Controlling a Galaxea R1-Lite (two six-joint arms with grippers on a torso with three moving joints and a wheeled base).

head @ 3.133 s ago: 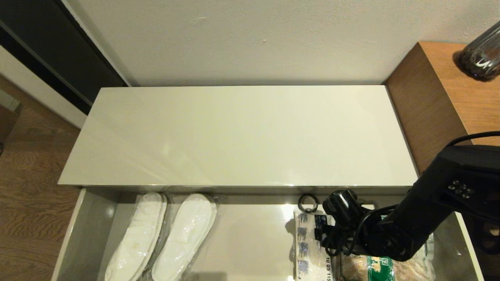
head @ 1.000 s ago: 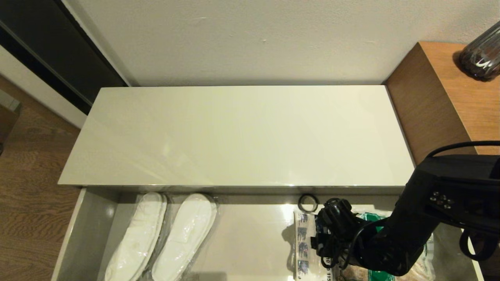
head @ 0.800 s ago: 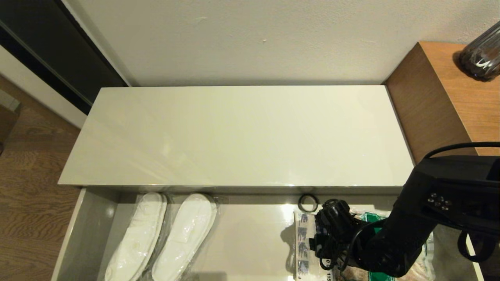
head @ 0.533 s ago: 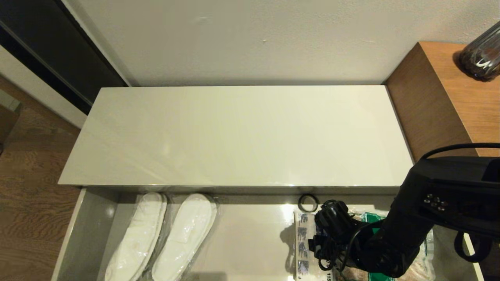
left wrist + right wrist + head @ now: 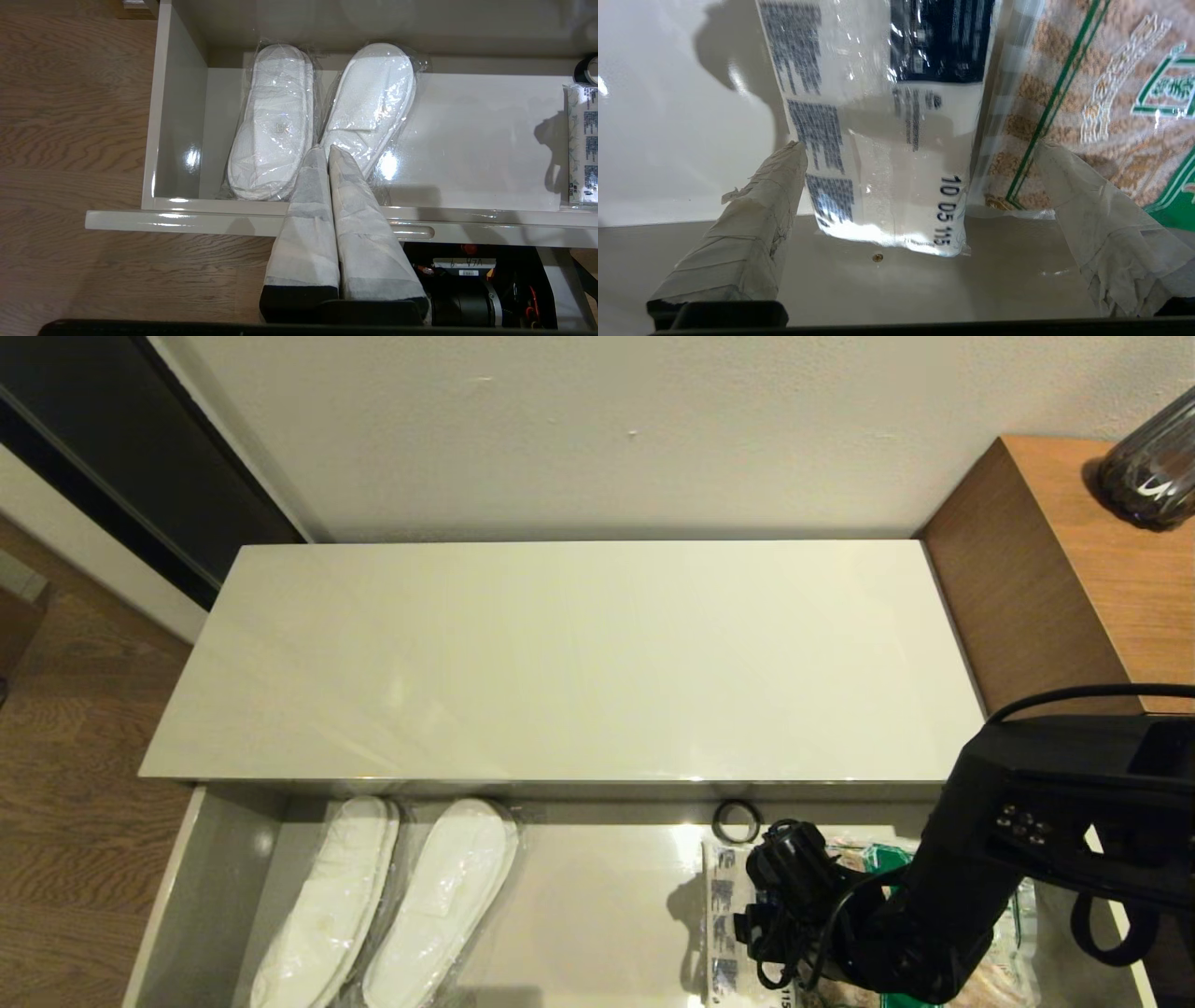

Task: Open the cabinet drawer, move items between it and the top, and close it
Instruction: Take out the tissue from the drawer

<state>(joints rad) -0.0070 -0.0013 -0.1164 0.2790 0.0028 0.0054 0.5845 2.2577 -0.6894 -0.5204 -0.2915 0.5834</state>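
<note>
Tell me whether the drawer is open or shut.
Open: the cabinet drawer is pulled out past the top, its inside exposed with slippers lying in it.

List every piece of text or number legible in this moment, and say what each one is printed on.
"10 05 115": black digits along the edge of the white packet, between the open right gripper fingers.
Grey-blue print blocks and dark blue label on that packet: too blurred to read.
Green label on the clear packet of tan contents: characters unreadable.
White sticker under the drawer front: upside-down handwriting, roughly "VLA" and a 6 or 9.
</note>
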